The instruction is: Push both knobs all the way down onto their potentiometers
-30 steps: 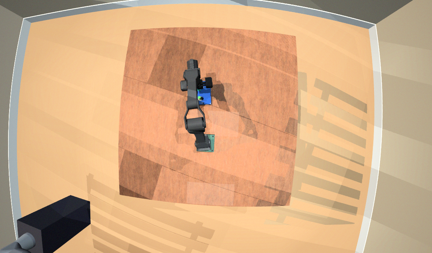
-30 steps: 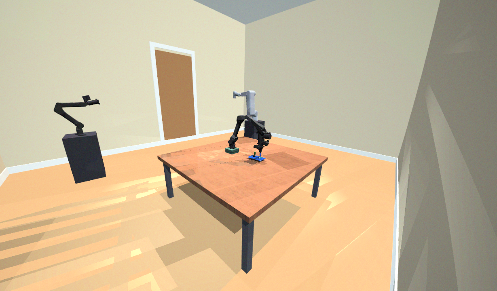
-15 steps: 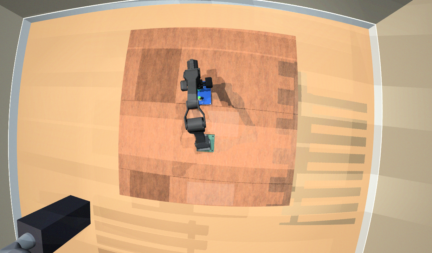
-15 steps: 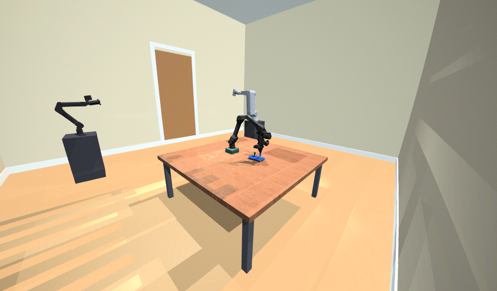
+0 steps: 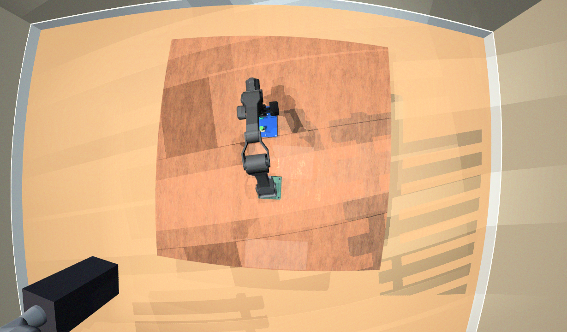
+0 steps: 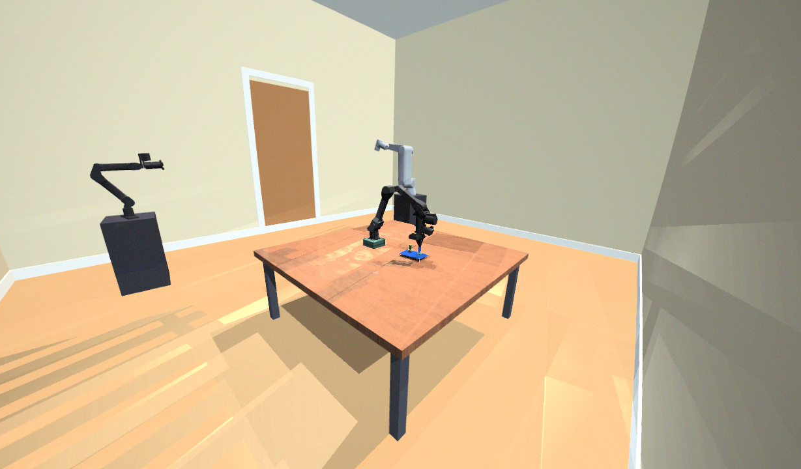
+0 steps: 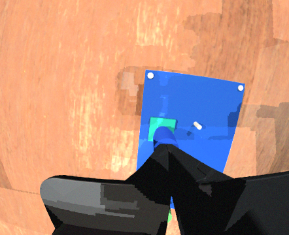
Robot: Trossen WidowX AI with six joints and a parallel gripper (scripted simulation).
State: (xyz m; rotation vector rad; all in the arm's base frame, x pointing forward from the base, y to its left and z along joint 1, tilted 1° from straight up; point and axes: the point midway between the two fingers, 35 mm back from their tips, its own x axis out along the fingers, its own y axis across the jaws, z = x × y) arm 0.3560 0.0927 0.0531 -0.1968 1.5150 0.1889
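Note:
The blue circuit board stands on the table. A blue knob stands upright on a teal potentiometer. A green knob stands on the board's other potentiometer; only a sliver of it shows in the wrist view, between the fingers. My gripper is shut and empty, pointing down. Its tips are at the top of the blue knob and seem to touch it. The fingertips hide part of that knob, and how far it sits above its potentiometer cannot be told.
A small white post stands on the board beside the teal potentiometer. White screw heads mark the board's corners. My arm's base stands on a green plate on the same table. Other arms stand on dark pedestals away from the table.

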